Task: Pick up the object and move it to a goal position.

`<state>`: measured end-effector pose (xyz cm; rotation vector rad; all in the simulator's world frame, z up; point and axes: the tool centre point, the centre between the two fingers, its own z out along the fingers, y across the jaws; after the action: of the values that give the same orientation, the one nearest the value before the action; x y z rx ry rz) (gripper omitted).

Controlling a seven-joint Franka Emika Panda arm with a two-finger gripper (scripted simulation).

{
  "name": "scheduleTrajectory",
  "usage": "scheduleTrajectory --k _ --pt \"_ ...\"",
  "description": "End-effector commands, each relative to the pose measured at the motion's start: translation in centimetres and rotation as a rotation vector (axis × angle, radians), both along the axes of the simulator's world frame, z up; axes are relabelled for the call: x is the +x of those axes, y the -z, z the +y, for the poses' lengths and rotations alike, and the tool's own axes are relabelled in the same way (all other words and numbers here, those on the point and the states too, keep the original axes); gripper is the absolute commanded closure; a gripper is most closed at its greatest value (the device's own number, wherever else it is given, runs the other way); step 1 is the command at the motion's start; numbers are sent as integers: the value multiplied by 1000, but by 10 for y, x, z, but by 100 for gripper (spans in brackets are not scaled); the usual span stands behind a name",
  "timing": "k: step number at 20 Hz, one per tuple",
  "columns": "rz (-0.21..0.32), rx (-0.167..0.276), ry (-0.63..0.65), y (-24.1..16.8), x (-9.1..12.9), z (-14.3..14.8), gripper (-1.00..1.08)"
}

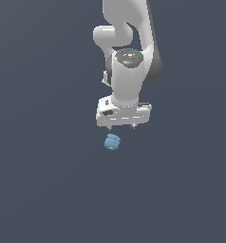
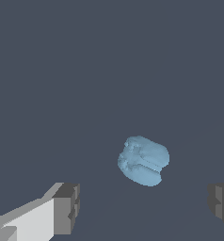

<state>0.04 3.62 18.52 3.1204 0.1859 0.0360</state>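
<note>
In the exterior view the white arm [image 1: 129, 57] is seen reaching down from twelve o'clock, with its gripper [image 1: 122, 126] pointed downward over a plain dark grey tabletop [image 1: 39, 190]. Two short fingertips [image 1: 133, 126] are shown poking out below the white hand body. The object [image 1: 112, 142], a small light-blue lump with rounded, uneven edges, is found just below the gripper, at about seven o'clock from it, and apart from the fingertips. It is much narrower than the hand body.

In the wrist view the object [image 2: 143, 160] is seen lying on the tabletop, with nothing touching it. The two grey fingertip pads [image 2: 67, 207] are set well apart, so the jaws are spread wide and nothing is held between them. The object is seen beyond the pads, nearer to neither by much.
</note>
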Motion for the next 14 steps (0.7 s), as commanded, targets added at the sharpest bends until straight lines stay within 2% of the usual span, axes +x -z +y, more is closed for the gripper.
scheduleTrajectory --k 1,14 --pt "0 0 0 0 0 0 -92" --pt "-7 1 -63 -9 3 14 -92"
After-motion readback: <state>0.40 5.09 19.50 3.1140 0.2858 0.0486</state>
